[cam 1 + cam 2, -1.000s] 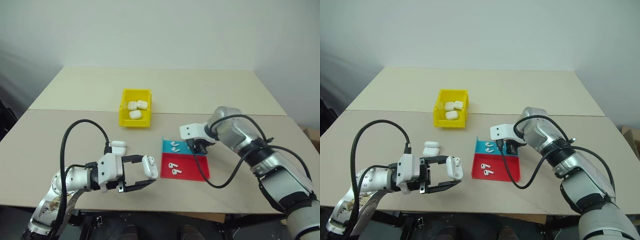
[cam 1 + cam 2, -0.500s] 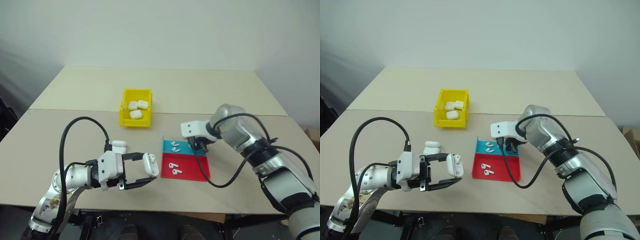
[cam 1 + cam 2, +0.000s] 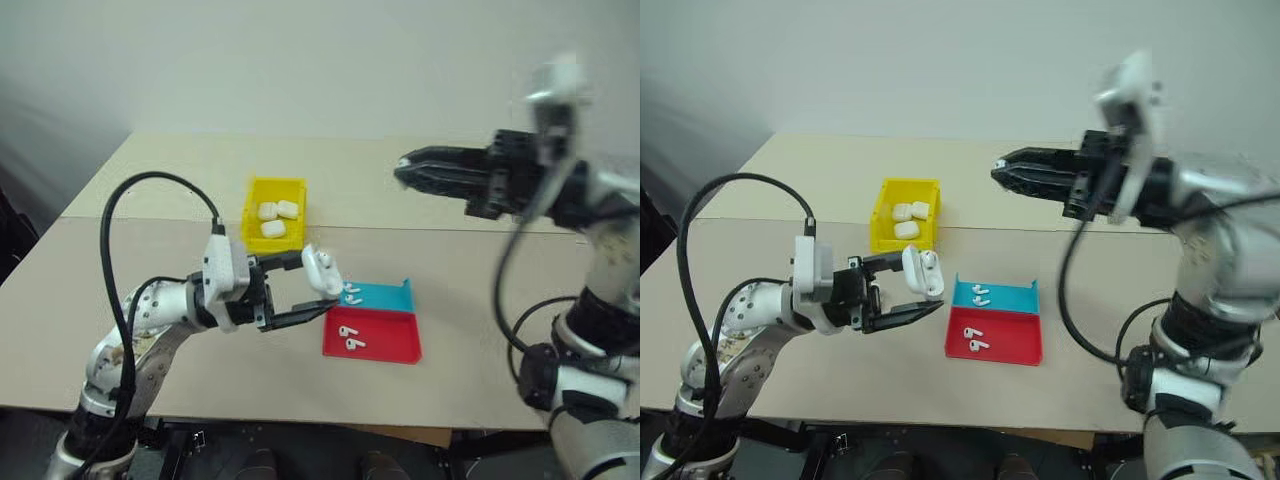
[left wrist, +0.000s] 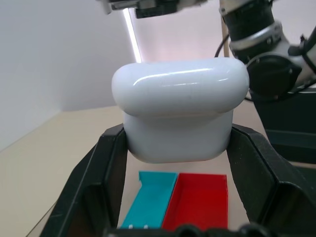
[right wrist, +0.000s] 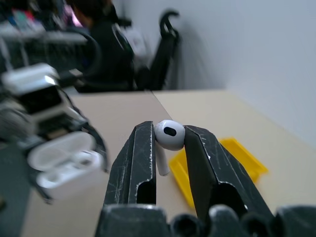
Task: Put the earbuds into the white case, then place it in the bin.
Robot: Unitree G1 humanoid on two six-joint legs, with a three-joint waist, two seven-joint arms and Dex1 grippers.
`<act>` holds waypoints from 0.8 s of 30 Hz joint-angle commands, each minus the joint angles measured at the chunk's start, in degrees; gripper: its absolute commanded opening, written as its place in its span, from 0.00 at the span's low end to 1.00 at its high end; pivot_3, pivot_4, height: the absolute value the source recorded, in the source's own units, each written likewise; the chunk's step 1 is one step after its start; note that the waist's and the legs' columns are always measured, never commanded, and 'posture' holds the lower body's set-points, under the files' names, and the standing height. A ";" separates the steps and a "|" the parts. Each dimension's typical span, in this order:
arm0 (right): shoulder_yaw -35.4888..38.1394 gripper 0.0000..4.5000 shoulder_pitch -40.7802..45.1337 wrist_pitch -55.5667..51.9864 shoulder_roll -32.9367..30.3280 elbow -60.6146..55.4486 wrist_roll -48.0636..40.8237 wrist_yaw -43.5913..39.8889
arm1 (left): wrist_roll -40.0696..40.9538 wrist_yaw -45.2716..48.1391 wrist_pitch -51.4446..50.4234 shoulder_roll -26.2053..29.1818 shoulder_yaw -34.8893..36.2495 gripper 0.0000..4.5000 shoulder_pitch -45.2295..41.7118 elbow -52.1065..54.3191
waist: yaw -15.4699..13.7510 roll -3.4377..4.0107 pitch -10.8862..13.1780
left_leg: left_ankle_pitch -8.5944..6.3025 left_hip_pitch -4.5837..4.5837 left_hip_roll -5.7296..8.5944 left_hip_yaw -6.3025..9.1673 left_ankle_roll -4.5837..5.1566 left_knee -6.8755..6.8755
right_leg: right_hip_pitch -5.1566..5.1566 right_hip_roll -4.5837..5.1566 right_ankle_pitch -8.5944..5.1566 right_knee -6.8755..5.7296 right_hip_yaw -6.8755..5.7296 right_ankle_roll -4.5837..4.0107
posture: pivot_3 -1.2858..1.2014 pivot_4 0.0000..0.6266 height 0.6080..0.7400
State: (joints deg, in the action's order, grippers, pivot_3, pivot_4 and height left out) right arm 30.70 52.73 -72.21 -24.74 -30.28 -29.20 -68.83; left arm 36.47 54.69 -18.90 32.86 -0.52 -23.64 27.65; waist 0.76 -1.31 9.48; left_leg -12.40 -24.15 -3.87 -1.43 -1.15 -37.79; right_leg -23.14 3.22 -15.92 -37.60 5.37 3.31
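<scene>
The left end effector (image 3: 300,290) is clamping the open white case (image 3: 321,270) above the tabletop's (image 3: 180,190) middle. The right end effector (image 5: 169,148) is pinching an earbud (image 5: 168,136), hovering high toward the far right edge, case held lower to its left.

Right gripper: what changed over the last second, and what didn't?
The right gripper has lifted off the red-and-blue tray, swung up to point across at the left one, and carries an earbud in its jaws. The left gripper has risen with the open white case, grip unchanged. The yellow bin and tray have stayed put.
</scene>
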 commanded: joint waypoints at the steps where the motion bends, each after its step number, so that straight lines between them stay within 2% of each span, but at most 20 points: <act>1: 10.10 0.21 -0.04 -6.04 6.49 -7.15 -13.09 8.20 | 1.00 1.30 -0.25 -1.59 -1.86 0.61 -4.43 -1.69 | 0.23 0.03 -0.01 | 0.00 0.02 0.02 0.00 0.00 0.00 | -0.01 0.00 0.00 -0.04 0.02 0.00 | 0.52 0.24 1.00; 5: 13.11 0.21 -1.73 -5.45 12.38 -10.14 -24.40 18.21 | 0.34 1.51 -0.28 -3.82 -3.42 0.61 -8.26 -4.20 | 0.37 0.04 -0.02 | 0.01 0.09 0.01 0.02 -0.01 0.01 | 0.01 -0.04 0.00 -0.11 0.03 0.00 | 0.52 0.24 1.00; 9: 8.77 0.21 -8.70 0.94 14.67 -14.57 -32.23 24.61 | 1.30 1.82 -0.79 -5.92 -3.83 0.61 -10.76 -5.33 | 0.31 0.03 -0.02 | 0.01 0.04 0.01 0.03 -0.01 0.01 | 0.01 -0.03 -0.01 -0.06 0.03 0.00 | 0.52 0.24 1.00; 14: 0.80 0.21 -16.60 8.96 10.86 -15.74 -32.66 26.84 | 1.45 2.53 -1.03 -6.63 -3.73 0.61 -11.63 -5.44 | 0.48 0.03 -0.02 | 0.01 -0.02 0.02 0.04 -0.01 0.01 | -0.01 -0.02 -0.01 0.02 0.03 0.02 | 0.52 0.24 1.00; 24: -8.30 0.21 -23.09 20.73 3.10 -14.26 -32.90 28.96 | 1.79 2.35 -1.83 -6.01 -3.40 0.61 -10.74 -3.93 | 0.68 0.03 -0.01 | 0.01 0.01 0.02 0.08 -0.01 0.01 | 0.02 -0.03 -0.02 0.03 0.02 0.03 | 0.52 0.24 1.00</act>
State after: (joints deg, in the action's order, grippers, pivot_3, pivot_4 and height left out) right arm 23.09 30.17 -54.53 -20.45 -44.15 -61.89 -39.77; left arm 37.37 57.32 -20.43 26.70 -4.73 -33.93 21.65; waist 1.44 -1.29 9.47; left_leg -12.39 -24.15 -3.85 -1.35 -1.15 -37.78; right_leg -23.13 3.19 -15.94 -37.57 5.40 3.34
